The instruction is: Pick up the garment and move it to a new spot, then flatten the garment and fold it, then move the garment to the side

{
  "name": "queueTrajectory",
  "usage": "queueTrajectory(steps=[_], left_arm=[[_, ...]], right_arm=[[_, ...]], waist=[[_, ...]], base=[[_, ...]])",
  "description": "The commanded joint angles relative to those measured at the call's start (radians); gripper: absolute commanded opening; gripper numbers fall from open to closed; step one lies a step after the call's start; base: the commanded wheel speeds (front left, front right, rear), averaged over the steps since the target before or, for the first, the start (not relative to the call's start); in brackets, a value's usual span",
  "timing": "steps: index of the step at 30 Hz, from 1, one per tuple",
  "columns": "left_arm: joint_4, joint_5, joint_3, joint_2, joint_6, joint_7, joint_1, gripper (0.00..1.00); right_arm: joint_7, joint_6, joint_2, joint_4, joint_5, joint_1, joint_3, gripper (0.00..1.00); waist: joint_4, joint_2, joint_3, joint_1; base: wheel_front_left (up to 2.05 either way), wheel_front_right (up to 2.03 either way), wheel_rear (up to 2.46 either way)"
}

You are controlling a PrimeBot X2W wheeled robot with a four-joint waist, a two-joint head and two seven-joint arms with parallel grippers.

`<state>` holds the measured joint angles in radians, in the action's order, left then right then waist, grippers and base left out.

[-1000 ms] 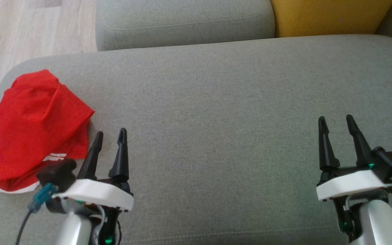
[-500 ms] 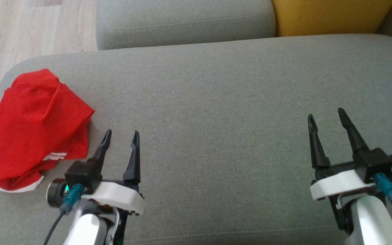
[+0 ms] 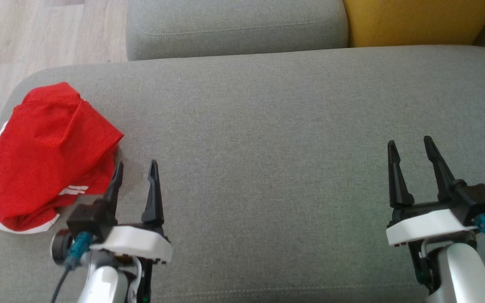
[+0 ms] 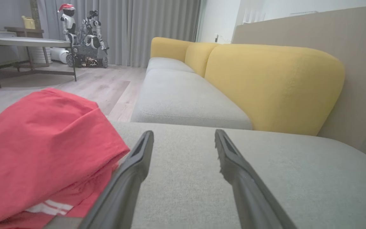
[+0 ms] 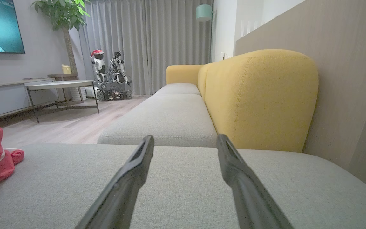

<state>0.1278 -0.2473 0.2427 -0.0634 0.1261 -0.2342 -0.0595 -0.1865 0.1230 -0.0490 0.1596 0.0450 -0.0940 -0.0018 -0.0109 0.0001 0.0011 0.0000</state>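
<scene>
The garment [image 3: 49, 155] is lying at the far left end of the seat [image 3: 267, 126], close to the rounded corner where the floor [image 3: 36, 38] is showing beyond. It is sitting in a loose, bunched heap with layers doubling over each other, white stripes [image 3: 74, 190] peeking out near its lower right edge. The red cloth is looking thin, mesh-like and very light, so it is likely going to sag, drape and slide through a shallow pinch, not lift as one piece. Being soft, it is running no risk of damage from a firm squeeze.

The left gripper [image 3: 136, 164] is hovering just beside the heap's right edge, jaws spread wide and holding nothing. In the left wrist view its left finger [image 4: 138, 159] is lying right against the cloth's corner; whether it is touching is hard to tell. That near corner, where several layers are stacking up, is looking like the best hold: biting deep over the thick fold should be catching more than one layer.

The right gripper [image 3: 409, 141] is waiting well apart at the seat's right side, likewise spread and empty.
</scene>
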Motion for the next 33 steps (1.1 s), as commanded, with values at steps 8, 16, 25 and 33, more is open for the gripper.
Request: queueTrajectory(steps=[8,16,25,33], left_arm=[[0.032,0.077,-0.032,0.008,-0.003,-0.028,-0.029,1.0],[0.036,0.077,-0.04,0.012,-0.009,-0.028,-0.035,1.0],[0.044,0.064,-0.037,0.013,-0.01,-0.028,-0.038,1.0],[0.036,0.057,-0.053,0.013,0.002,-0.028,-0.039,1.0]], right_arm=[[0.012,0.008,-0.001,-0.03,-0.06,-0.025,0.045,1.0],[0.017,0.008,-0.001,-0.027,-0.054,-0.029,0.042,1.0],[0.022,0.008,-0.001,-0.023,-0.05,-0.026,0.045,1.0],[0.025,0.008,-0.001,-0.022,-0.055,-0.027,0.081,1.0]], waist=[[-0.004,-0.0001,-0.001,0.0],[-0.007,-0.0001,-0.001,0.0],[-0.002,-0.0001,-0.003,0.0],[0.053,-0.0001,-0.002,0.0]], base=[[0.0,0.0,0.0],[0.0,0.0,0.0],[0.0,0.0,0.0],[0.0,0.0,0.0]])
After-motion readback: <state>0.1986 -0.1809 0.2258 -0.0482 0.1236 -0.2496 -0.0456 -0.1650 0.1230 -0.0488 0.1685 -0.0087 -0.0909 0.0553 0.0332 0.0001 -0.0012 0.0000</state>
